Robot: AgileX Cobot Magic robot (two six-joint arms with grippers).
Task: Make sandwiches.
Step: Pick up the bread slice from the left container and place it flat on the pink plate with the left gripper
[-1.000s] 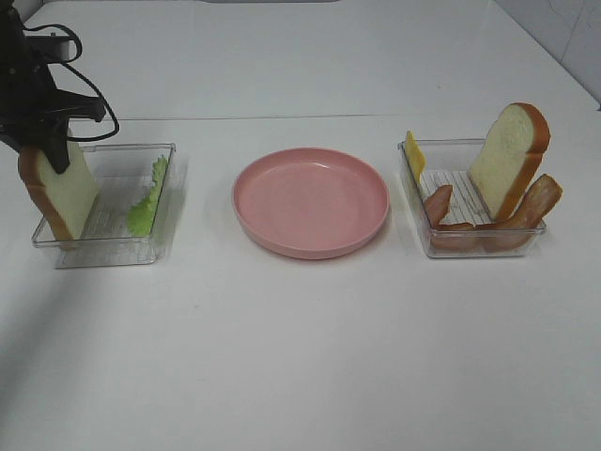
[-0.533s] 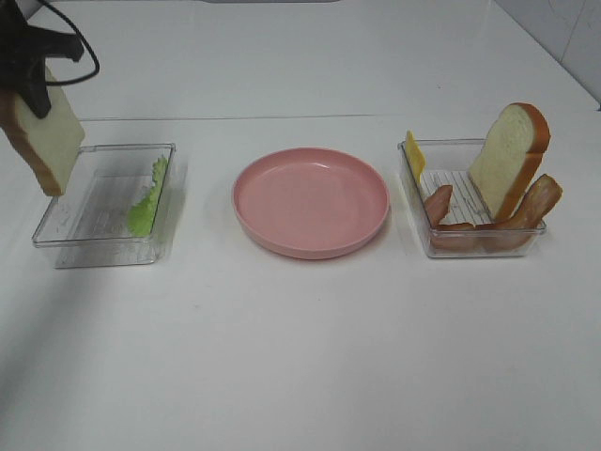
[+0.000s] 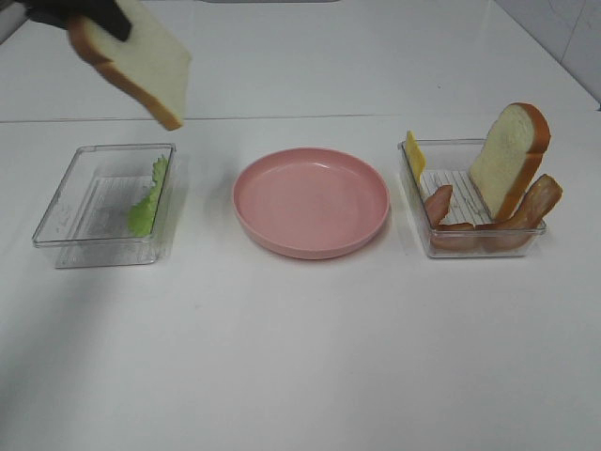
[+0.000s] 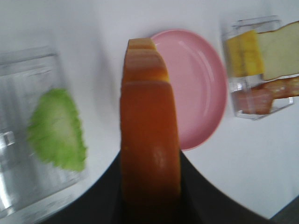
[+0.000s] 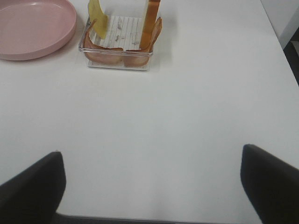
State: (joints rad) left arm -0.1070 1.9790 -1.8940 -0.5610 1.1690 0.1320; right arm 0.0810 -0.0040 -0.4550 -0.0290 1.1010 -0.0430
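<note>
Table (image 3: pixel 300 376): white, wide.
Pink plate (image 3: pixel 311 201): centre, empty; nothing stacked yet.
Lettuce tray (image 3: pixel 75 202): left of plate, holds lettuce leaf (image 3: pixel 146 199).
Fillings tray (image 3: pixel 470 143): right of plate, holds second bread slice (image 3: pixel 507 158), bacon (image 3: pixel 540 202), cheese (image 3: pixel 414 155).
Left gripper (image 3: pixel 111 23): clamped on bread slice (image 3: pixel 141 61), raised, left of plate.
Right gripper (image 5: pixel 152 186): fingers wide apart, empty.
Progress: barely begun, apparently; all layers remain.

Pink plate (image 3: pixel 310 202), green lettuce (image 3: pixel 146 202), yellow cheese (image 3: pixel 414 155) — and a white, orange-brown-crusted bread slice (image 3: pixel 146 58).
</note>
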